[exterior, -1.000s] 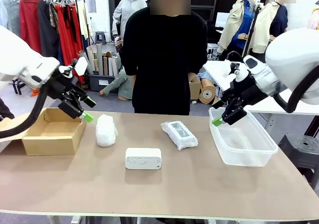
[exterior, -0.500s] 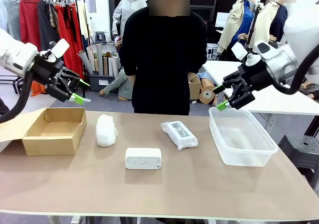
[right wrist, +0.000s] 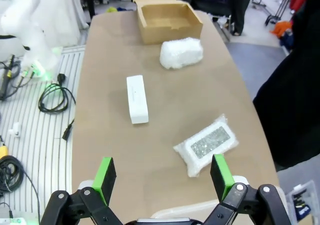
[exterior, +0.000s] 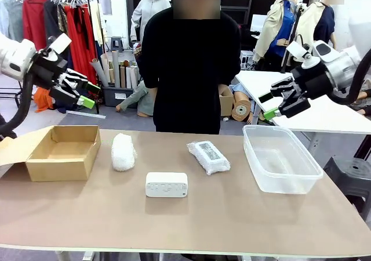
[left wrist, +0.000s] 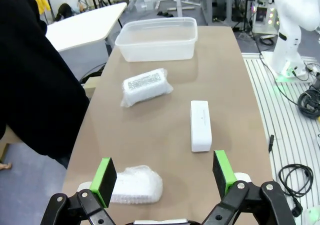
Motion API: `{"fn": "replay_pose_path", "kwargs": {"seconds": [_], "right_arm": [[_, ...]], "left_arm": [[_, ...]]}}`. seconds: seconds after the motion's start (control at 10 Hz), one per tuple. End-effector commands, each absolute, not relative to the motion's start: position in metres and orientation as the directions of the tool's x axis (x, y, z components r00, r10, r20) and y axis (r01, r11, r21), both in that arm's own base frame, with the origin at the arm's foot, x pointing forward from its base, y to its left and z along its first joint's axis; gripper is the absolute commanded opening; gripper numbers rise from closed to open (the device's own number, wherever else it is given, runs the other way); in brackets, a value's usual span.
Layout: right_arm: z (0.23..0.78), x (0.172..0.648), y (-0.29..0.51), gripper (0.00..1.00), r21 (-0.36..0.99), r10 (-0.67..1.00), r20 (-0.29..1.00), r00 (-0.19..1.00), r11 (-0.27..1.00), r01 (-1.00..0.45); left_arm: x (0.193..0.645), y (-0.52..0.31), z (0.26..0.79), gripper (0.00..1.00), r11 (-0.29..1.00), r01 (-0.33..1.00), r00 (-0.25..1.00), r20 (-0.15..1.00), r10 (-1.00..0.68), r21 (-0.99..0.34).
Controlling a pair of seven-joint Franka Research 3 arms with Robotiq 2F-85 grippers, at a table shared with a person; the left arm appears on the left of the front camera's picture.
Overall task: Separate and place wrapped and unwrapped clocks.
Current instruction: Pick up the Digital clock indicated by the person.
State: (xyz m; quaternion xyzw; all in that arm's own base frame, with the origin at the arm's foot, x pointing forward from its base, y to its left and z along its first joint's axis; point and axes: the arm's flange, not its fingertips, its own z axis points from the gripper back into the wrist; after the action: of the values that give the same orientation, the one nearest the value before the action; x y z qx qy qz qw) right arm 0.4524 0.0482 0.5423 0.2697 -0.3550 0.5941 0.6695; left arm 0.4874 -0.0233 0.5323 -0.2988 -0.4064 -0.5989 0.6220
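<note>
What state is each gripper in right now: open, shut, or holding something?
Left gripper: open, holding nothing.
Right gripper: open, holding nothing.

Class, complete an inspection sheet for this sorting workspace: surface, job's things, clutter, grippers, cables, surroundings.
Surface: brown table.
Job's things: bare white clock nearest the robot; bubble-wrapped bundle beside the cardboard box; labelled clear-plastic bundle beside the clear tub; box and tub empty.
Clutter: nothing seen.
Grippers: left gripper and right gripper open, above the table ends, holding nothing.
Cables: loose cables on the floor beside the table.
Surroundings: person in black at the far side; clothes rack behind.
</note>
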Motion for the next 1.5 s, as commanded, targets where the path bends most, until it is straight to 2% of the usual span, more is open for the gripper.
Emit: {"fn": "replay_pose_path", "kwargs": {"seconds": [0.0,1.4], "right_arm": [[0.546,0.472,0.041,1.00,-0.050,0.564,0.825,0.033,0.131,-0.990],[0.549,0.477,0.027,1.00,-0.036,0.586,0.809,0.049,0.133,-0.990]], "left_arm": [[0.500,-0.017,0.539,1.00,0.115,0.988,-0.035,0.878,-0.478,0.102],[0.511,-0.007,0.536,1.00,0.173,0.983,0.032,0.867,-0.498,0.062]]}}
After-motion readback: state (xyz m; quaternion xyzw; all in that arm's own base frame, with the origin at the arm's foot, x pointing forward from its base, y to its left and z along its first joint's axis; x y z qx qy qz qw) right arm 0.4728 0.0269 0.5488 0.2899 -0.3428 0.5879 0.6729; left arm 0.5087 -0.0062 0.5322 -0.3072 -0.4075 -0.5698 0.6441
